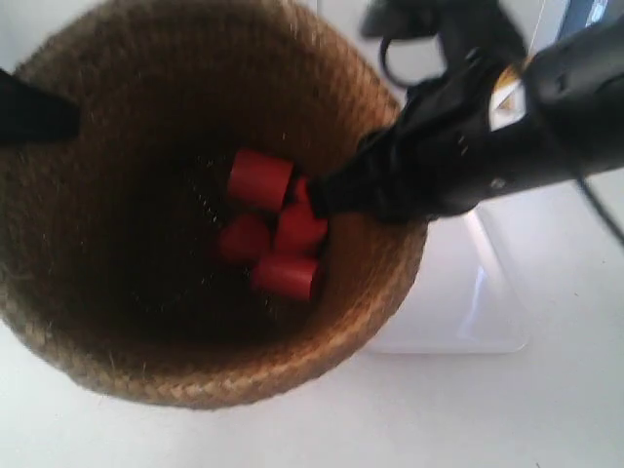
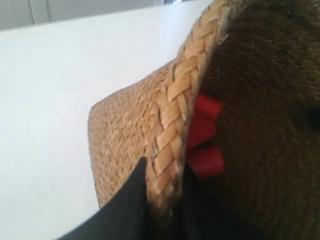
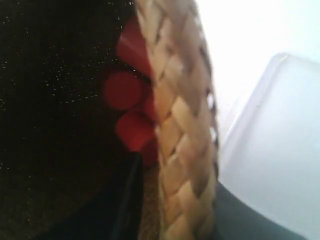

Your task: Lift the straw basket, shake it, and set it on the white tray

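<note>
The straw basket (image 1: 146, 322) fills the exterior view, close to the camera, with several red cylinders (image 1: 271, 234) lying in its bottom. My left gripper (image 2: 162, 185) is shut on the braided rim (image 2: 172, 115), one finger outside the wall and one inside. On the opposite side my right gripper (image 3: 172, 200) pinches the rim (image 3: 182, 125) the same way. In the exterior view this arm (image 1: 487, 127) comes in from the right, the other (image 1: 34, 112) from the left. The white tray (image 1: 468, 292) lies behind and beside the basket, partly hidden; it also shows as a white tray (image 3: 275, 145) in the right wrist view.
A white tabletop (image 2: 50, 100) lies under everything. A black cable runs along the right arm in the exterior view. A pale wall (image 2: 75, 10) runs past the table's far edge.
</note>
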